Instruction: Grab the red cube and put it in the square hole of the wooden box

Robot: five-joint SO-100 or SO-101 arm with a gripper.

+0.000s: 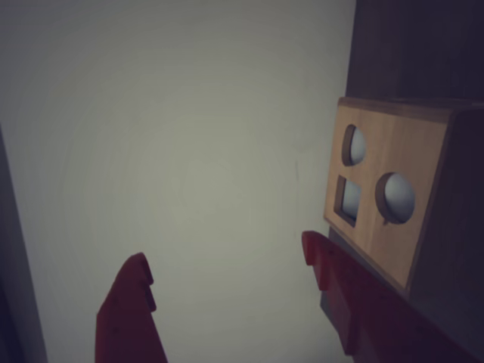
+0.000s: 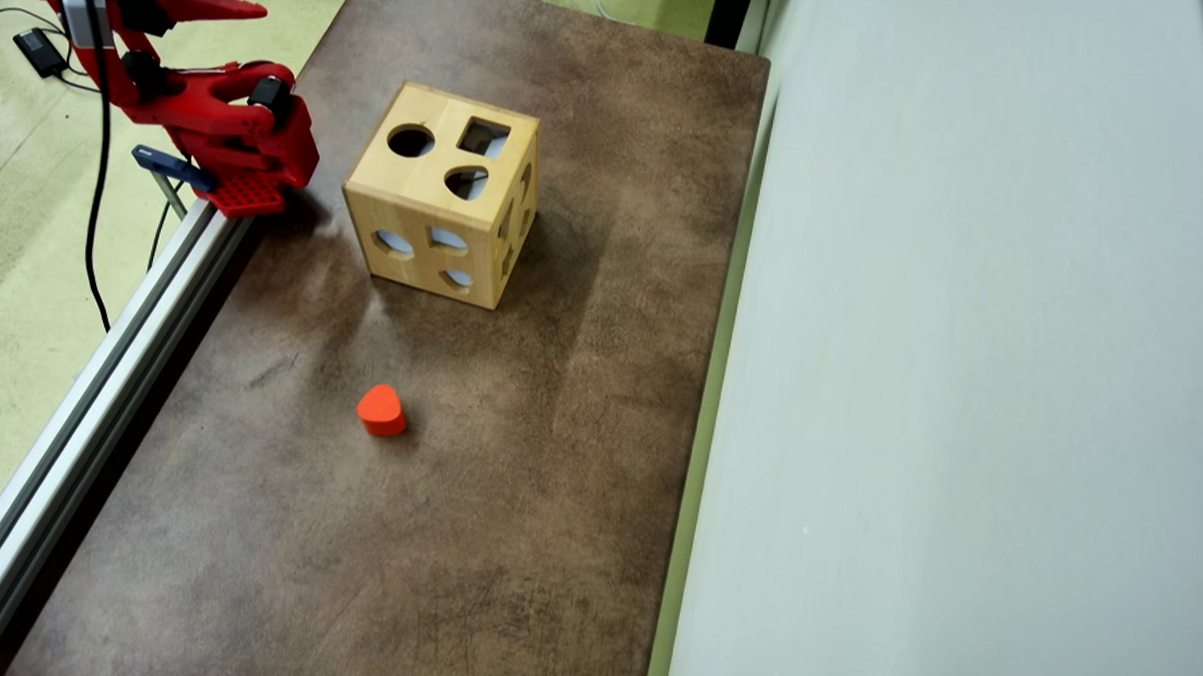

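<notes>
Apparently only the orange-red rounded block remains visible to grab: no red cube shows, the gripper (image 1: 227,261) gapes wide and empty beside the wooden box (image 2: 444,194).

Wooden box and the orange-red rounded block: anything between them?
Nothing. In the overhead view, only bare brown tabletop separates the wooden box from the orange-red rounded block.

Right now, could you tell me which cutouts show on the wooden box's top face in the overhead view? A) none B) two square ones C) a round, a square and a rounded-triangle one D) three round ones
C: the wooden box shows the round cutout, the square hole and the rounded-triangle cutout on top.
</notes>
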